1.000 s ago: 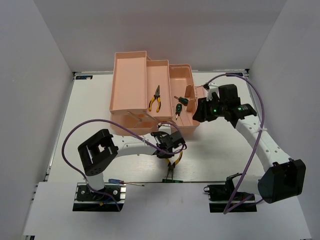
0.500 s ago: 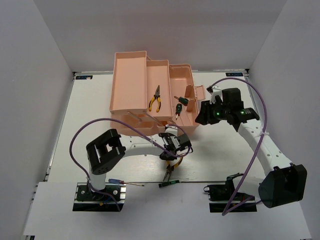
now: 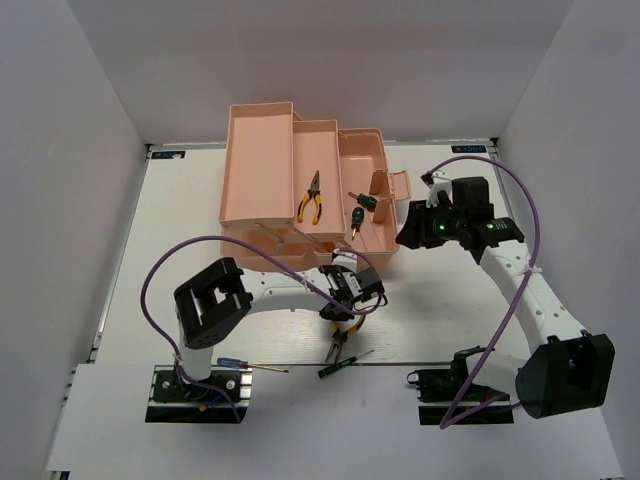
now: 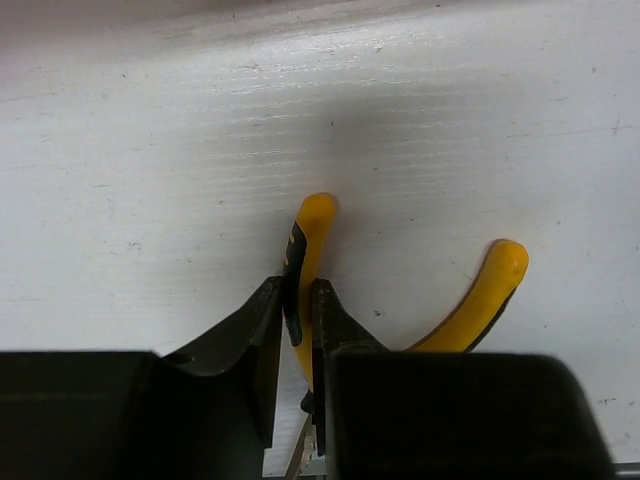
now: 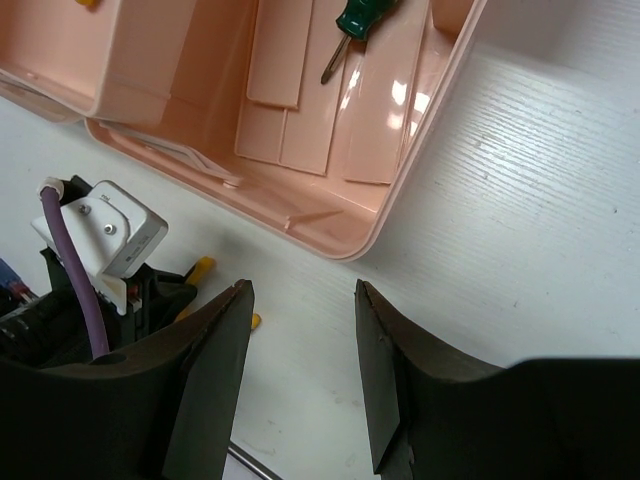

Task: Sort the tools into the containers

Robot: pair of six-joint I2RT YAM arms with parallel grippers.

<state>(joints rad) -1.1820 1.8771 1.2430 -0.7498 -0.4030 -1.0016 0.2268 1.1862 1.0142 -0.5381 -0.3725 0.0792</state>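
Note:
The salmon-pink toolbox (image 3: 262, 180) stands open at the back. One yellow-black pliers (image 3: 310, 197) lies in its middle tray and two green-handled screwdrivers (image 3: 358, 212) lie in its right compartment. My left gripper (image 3: 345, 308) is just in front of the box, shut on one handle of the second pliers (image 3: 340, 342). In the left wrist view the fingers (image 4: 297, 290) pinch the left yellow handle (image 4: 314, 218) low over the table. My right gripper (image 3: 410, 236) is open and empty beside the box's right end (image 5: 300, 290).
A slim black-green screwdriver (image 3: 345, 362) lies right of the pliers' nose. A blue-red screwdriver (image 3: 245, 367) lies by the left arm's base. The toolbox front rim (image 5: 330, 245) is close to both grippers. A purple cable loops over each arm.
My left arm has moved only a little, with the gripper still shut on the pliers' handle. The slim screwdriver is still in view. My right gripper has drawn back right from the toolbox.

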